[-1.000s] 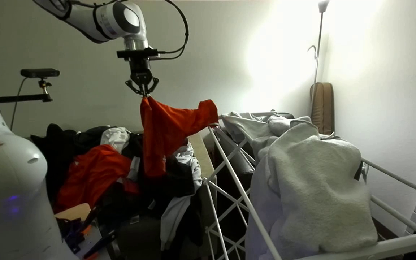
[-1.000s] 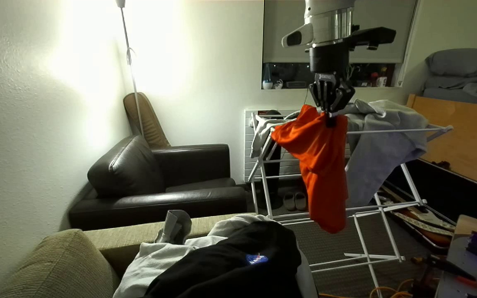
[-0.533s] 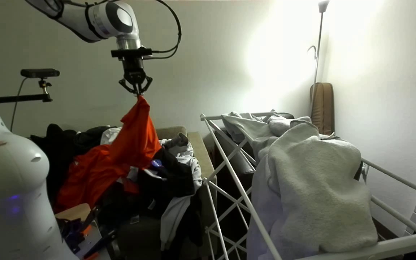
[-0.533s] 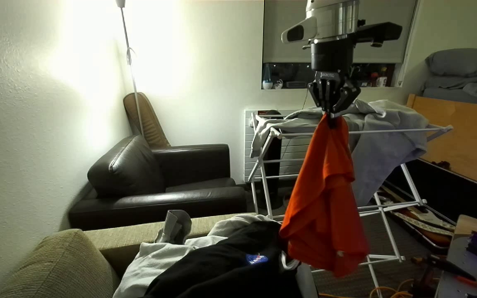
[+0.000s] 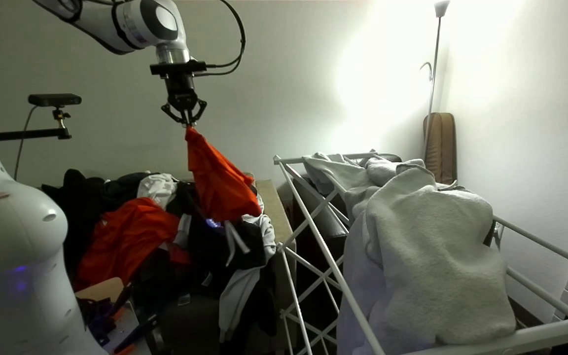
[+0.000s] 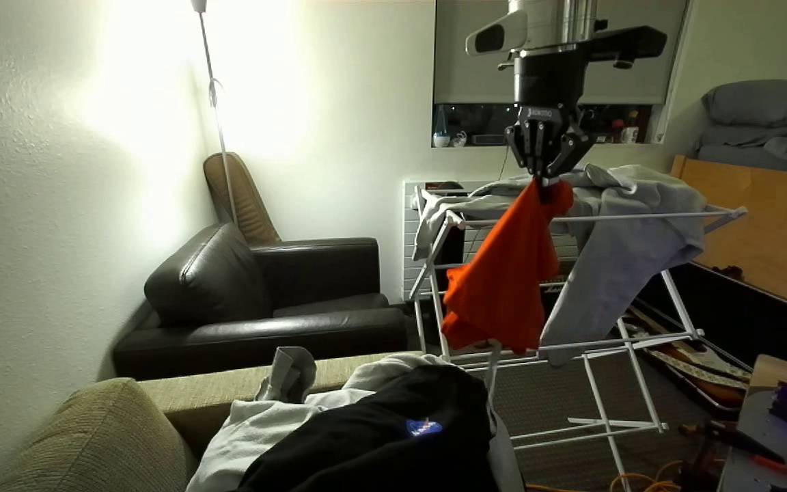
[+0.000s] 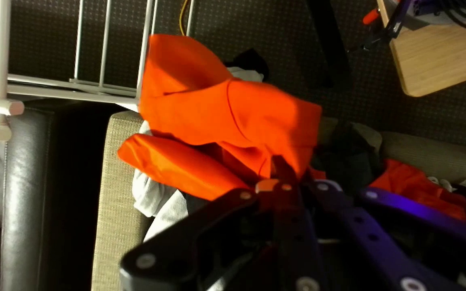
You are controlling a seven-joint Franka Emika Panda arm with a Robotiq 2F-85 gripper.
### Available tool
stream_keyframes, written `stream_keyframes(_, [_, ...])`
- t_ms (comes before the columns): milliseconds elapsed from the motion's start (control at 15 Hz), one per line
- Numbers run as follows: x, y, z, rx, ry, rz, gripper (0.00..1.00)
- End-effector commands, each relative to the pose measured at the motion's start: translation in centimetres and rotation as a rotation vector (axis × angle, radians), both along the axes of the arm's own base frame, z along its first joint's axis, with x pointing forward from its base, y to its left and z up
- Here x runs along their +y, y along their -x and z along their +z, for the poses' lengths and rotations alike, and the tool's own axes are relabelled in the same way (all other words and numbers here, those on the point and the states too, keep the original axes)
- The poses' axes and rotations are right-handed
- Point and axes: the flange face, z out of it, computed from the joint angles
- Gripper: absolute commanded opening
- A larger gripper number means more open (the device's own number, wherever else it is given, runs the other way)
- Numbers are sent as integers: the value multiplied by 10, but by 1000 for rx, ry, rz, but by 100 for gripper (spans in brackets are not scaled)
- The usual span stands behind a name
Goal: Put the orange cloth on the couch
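Pincer pinches the orange cloth tightly by its upper end; cloth hangs midair, w/ white drying rack behind it in an exterior view & dark leather couch well apart, bkgd.

Soft orange-red fabric cloth has swung away from the crumpled red garment toward the white wire drying rack, black two-finger tool now slightly higher.
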Motion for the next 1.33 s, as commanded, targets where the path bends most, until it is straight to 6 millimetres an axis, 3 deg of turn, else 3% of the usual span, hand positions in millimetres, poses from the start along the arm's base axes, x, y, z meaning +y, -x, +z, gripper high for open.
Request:
stream_keyframes(0, [5, 0, 15, -37, -44, 33, 1])
stream_keyframes(1267, [9, -3, 17, -42, -38, 11, 3])
